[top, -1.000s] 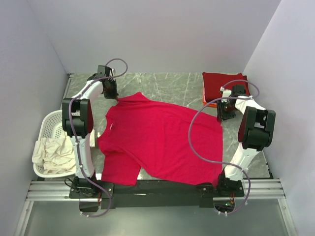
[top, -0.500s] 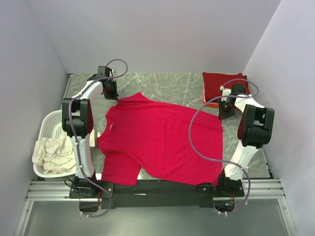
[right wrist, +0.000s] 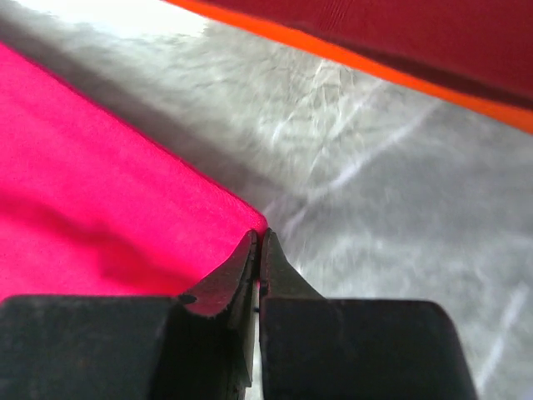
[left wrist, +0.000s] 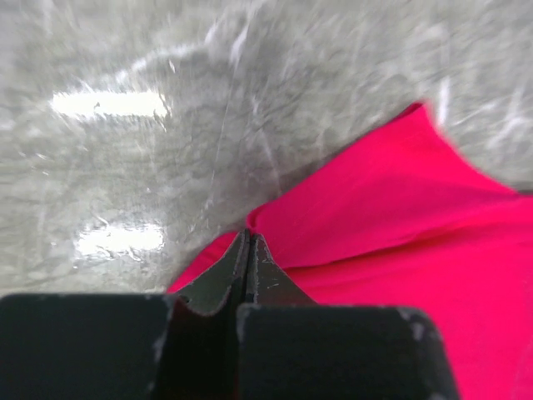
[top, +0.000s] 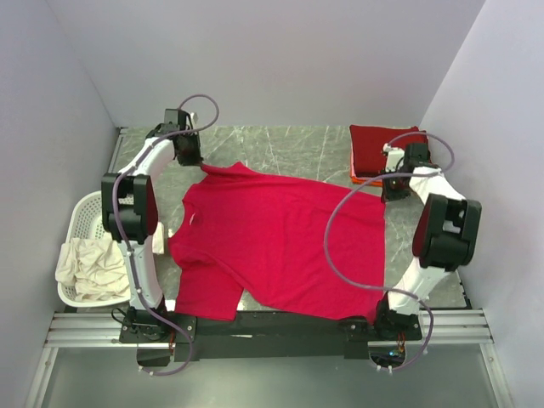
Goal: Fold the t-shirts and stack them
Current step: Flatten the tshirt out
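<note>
A large bright crimson-red t-shirt [top: 280, 242] lies spread on the marble table. My left gripper [top: 200, 167] is shut on its far left corner [left wrist: 275, 217]. My right gripper [top: 382, 192] is shut on its far right corner [right wrist: 241, 212]. Both corners are held just above the table. A folded dark maroon-red t-shirt [top: 382, 146] lies on an orange one [right wrist: 350, 54] at the back right, close to my right gripper. Cream-white cloth [top: 89, 265] hangs out of the basket on the left.
A white slotted laundry basket [top: 85, 212] stands at the table's left edge beside the left arm. Grey walls close in the back and both sides. Bare marble [top: 289, 149] shows behind the red shirt.
Both grippers have risen a little, lifting the red shirt's far edge with them. The right gripper now sits next to the folded stack.
</note>
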Robot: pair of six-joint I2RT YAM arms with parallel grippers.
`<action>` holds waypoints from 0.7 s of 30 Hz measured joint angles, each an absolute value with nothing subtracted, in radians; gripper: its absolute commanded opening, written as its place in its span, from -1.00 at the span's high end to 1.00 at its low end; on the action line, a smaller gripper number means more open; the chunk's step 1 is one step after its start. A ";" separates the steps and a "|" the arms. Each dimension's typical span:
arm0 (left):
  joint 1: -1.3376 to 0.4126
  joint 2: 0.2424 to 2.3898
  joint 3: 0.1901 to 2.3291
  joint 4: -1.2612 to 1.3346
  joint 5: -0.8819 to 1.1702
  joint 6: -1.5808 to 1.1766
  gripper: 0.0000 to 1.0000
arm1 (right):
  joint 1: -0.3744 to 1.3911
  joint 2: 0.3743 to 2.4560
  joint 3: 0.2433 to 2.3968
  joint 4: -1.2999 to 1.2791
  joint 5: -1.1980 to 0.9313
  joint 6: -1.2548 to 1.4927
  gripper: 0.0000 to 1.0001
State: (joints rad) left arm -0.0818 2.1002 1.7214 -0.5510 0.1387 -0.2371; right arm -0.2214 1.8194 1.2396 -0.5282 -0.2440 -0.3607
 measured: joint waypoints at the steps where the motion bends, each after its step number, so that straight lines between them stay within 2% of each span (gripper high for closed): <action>1: -0.082 2.088 1.721 -0.546 0.138 -0.237 0.99 | -0.221 1.784 1.228 -0.528 -0.247 -0.361 1.00; 9: -0.081 1.988 1.698 -0.504 0.134 -0.237 0.99 | -0.206 1.556 1.169 -0.505 -0.266 -0.365 1.00; 21: -0.070 1.867 1.634 -0.469 0.121 -0.237 0.99 | -0.081 1.370 1.150 -0.518 -0.233 -0.365 1.00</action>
State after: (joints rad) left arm -0.0704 1.8671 1.6344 -0.4690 0.1207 -0.2375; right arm -0.0807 1.3705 1.1500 -0.5179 -0.2325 -0.3653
